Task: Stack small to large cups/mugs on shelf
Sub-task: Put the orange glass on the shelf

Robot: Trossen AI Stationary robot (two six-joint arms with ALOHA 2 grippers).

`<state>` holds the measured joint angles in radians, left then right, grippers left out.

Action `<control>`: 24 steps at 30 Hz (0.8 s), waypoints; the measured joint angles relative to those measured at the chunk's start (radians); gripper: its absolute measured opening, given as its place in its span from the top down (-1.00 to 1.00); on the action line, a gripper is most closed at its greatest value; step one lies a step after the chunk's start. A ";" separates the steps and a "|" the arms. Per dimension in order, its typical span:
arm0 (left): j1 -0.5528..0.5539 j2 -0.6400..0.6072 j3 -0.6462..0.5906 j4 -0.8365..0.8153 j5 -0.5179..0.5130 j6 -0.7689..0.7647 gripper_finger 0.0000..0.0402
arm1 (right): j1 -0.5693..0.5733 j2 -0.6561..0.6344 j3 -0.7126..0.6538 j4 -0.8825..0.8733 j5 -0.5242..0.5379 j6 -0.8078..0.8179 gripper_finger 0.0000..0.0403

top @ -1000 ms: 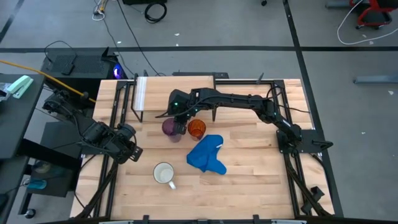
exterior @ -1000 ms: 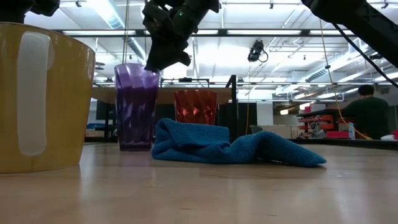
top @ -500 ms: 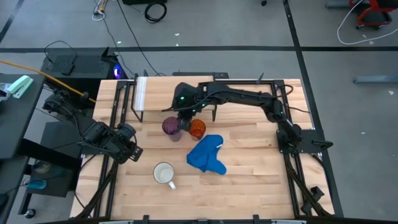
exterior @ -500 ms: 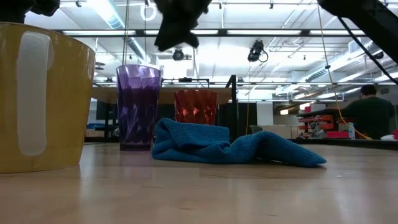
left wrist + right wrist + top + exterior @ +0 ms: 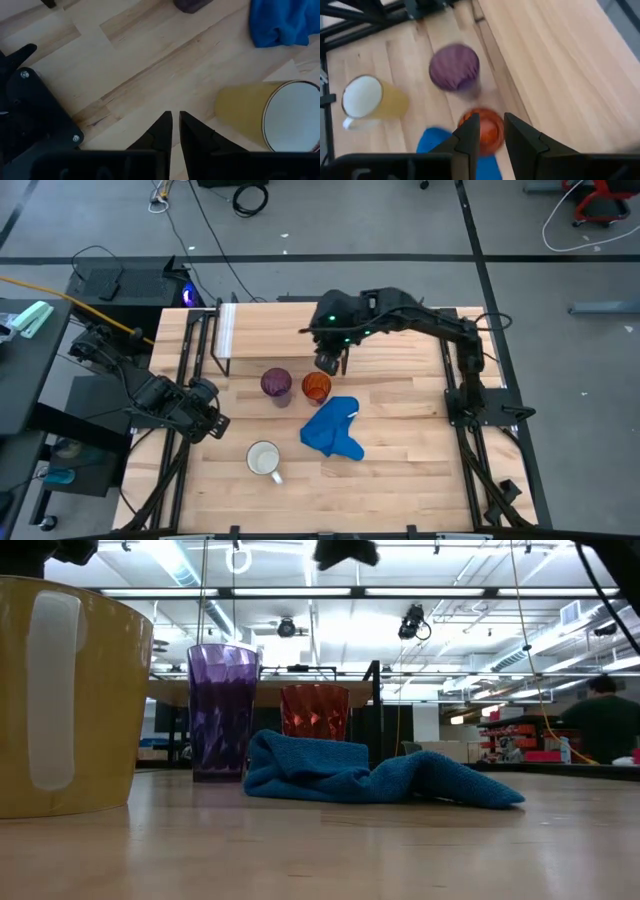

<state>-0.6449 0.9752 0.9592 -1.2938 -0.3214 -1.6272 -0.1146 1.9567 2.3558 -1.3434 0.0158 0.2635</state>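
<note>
The right gripper (image 5: 329, 362), fingers parted and empty, hangs above the orange cup (image 5: 316, 387). The purple tumbler (image 5: 276, 384) stands at the cup's nine o'clock. The left gripper (image 5: 175, 131), fingers nearly closed and empty, waits between the mug's (image 5: 264, 459) ten and eleven o'clock.

Purple translucent tumbler (image 5: 277, 384) with faceted pattern. Just beside it, orange-red translucent cup (image 5: 317, 386), same faceted look. Blue cloth (image 5: 333, 430) near the orange cup. Mug (image 5: 264, 459) yellow outside, white inside, white handle. Tabletop (image 5: 400, 460) light wood planks, black frame. Shelf (image 5: 262, 323) light wood, white strip at one end. Both arms black.
</note>
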 joint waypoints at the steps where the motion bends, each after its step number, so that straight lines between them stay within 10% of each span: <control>1: 0.000 0.000 0.000 0.000 0.000 0.000 0.80 | 0.000 -0.009 0.000 -0.028 0.002 0.018 0.53; 24: 0.014 0.000 0.000 0.053 0.000 0.023 0.77 | 0.008 0.245 -0.006 -0.209 -0.002 0.154 0.53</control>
<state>-0.6308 0.9749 0.9592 -1.2411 -0.3214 -1.6043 -0.1070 2.2020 2.3501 -1.5525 0.0139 0.4179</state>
